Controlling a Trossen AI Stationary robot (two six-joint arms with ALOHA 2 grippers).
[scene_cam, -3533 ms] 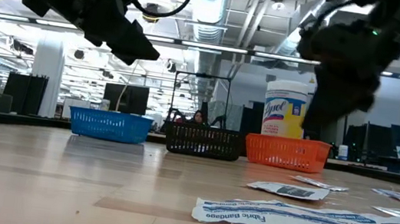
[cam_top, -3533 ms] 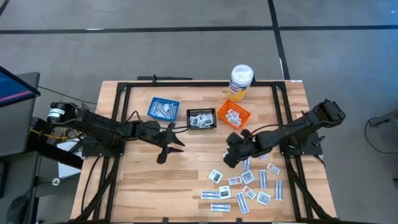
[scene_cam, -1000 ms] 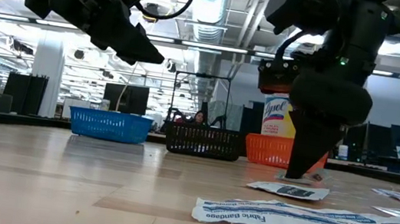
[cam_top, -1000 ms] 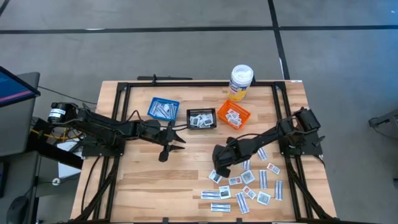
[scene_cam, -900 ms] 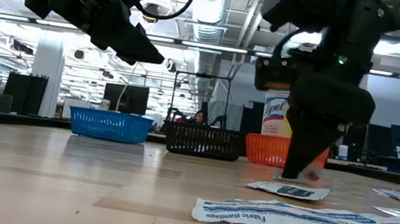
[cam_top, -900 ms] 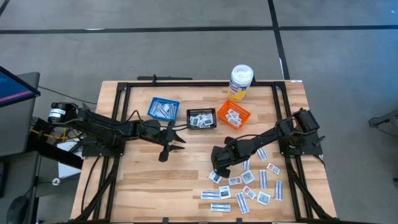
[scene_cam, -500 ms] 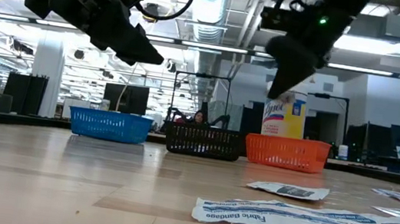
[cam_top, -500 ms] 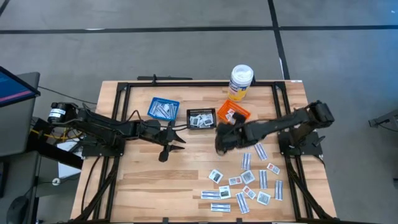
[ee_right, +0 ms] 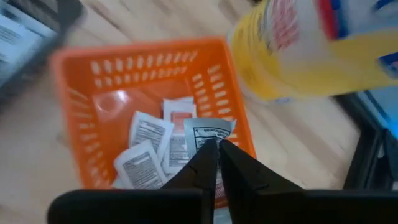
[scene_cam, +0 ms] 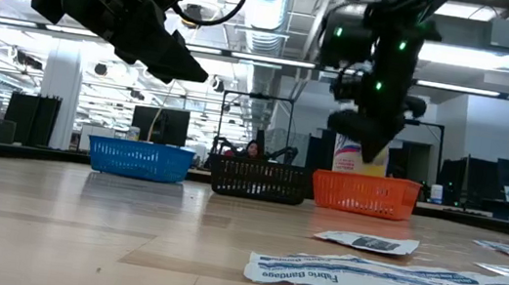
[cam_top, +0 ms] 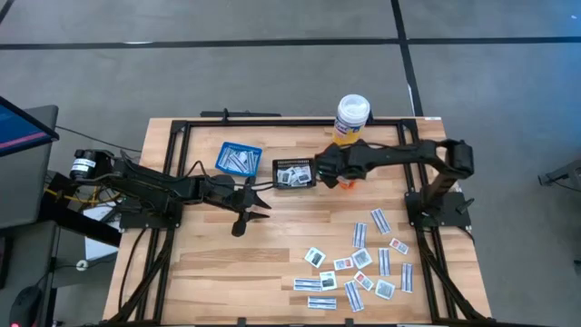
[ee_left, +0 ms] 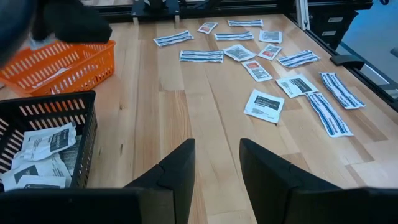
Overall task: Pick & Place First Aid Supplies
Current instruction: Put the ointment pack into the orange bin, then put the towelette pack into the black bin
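Hovering over the orange basket (ee_right: 149,106) near the table's far edge, right fingers (ee_right: 214,163) pinched on a packet (ee_right: 208,134); release low, centred inside. Left fingers (ee_left: 214,163) parted, empty.

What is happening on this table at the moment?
The right gripper is shut on a packet and holds it over the orange basket, which already contains some packets. More packets lie loose on the table. The left gripper is open and waits near the blue basket.
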